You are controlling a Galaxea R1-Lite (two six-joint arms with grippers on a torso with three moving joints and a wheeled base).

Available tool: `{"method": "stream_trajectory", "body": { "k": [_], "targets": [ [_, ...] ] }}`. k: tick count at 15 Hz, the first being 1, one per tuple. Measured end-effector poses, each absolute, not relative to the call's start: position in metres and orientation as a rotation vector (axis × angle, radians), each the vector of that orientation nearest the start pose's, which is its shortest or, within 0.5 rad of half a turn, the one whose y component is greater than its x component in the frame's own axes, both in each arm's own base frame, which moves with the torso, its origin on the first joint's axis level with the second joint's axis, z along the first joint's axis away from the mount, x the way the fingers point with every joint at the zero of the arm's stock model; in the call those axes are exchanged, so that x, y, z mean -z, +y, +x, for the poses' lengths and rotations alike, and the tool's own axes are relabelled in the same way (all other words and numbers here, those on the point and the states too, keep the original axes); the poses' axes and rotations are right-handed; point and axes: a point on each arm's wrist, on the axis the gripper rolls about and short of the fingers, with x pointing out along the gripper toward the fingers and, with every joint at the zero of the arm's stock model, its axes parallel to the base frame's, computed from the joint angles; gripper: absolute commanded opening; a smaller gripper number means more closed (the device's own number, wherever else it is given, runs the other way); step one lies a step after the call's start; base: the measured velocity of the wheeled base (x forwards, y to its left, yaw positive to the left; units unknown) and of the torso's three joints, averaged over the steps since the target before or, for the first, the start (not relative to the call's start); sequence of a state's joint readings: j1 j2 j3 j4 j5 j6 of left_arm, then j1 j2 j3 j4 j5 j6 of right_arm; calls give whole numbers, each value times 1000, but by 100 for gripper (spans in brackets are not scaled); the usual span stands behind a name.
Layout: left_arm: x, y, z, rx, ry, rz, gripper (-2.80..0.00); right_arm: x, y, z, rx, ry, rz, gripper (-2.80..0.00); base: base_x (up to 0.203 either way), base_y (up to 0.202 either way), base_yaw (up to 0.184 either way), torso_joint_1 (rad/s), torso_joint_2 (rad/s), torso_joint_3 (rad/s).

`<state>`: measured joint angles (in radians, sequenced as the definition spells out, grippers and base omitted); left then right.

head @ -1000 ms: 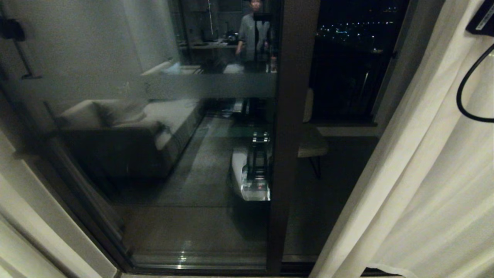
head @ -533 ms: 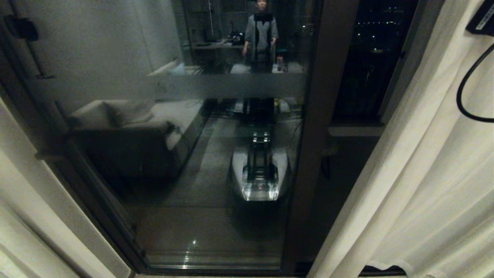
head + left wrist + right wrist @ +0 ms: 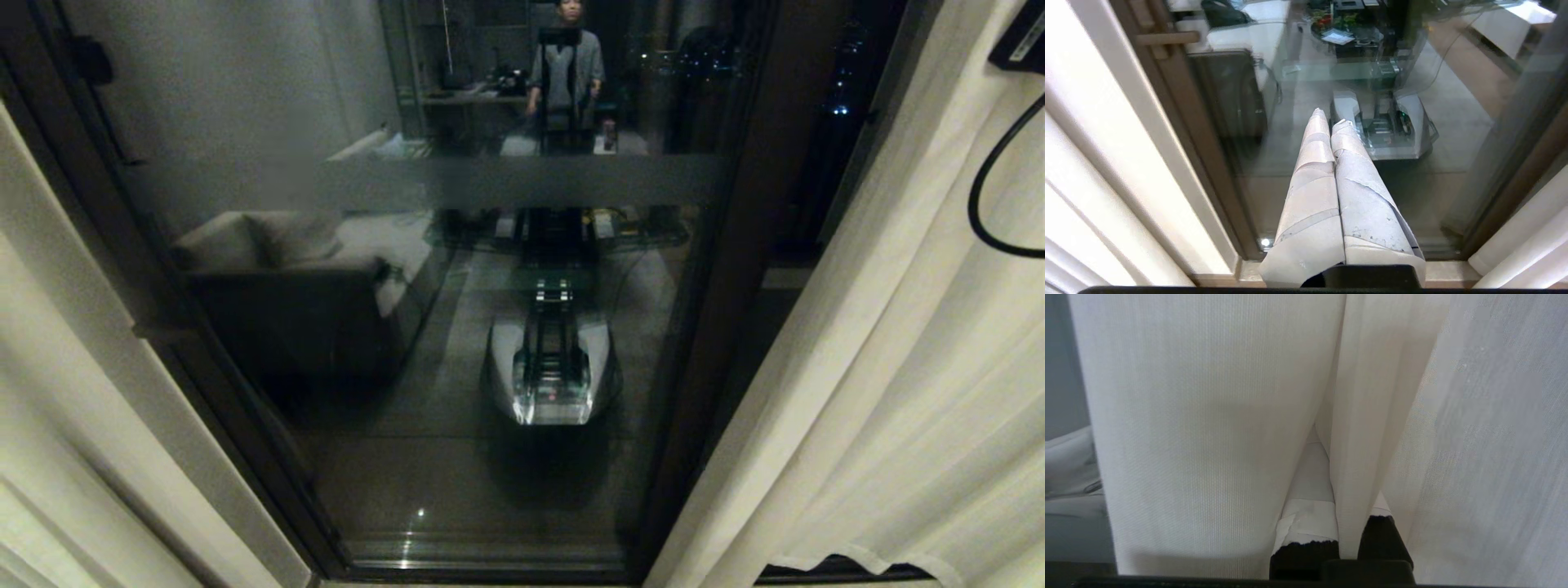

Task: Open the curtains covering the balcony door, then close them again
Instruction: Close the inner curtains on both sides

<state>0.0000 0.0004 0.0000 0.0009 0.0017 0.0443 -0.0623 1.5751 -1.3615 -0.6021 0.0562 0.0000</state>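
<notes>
Head view has swung since a second ago, the balcony door [image 3: 522, 286] now centred and bare, while the right pincer [image 3: 1345, 522], clamped on the curtains [image 3: 898, 392] at three o'clock, suggests opening is nearly done.

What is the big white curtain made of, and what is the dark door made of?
The curtain looks like thick woven cloth, matte: a fine weave and soft folds show. The door pane looks like shiny glass, since it mirrors the room; one band across it looks frosted. Its dark frame could be metal or wood; I can't tell.
</notes>
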Motion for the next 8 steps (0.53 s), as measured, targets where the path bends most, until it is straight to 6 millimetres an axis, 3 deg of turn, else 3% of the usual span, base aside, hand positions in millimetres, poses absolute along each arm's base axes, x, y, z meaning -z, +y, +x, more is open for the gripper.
{"method": "stream_trajectory", "body": {
  "k": [8],
  "targets": [
    [-75, 0, -23, -1, 1, 45, -280, -377, -16, 278, 7, -393, -23, -280, 0, 188, 2, 3, 2, 1]
  ]
}}
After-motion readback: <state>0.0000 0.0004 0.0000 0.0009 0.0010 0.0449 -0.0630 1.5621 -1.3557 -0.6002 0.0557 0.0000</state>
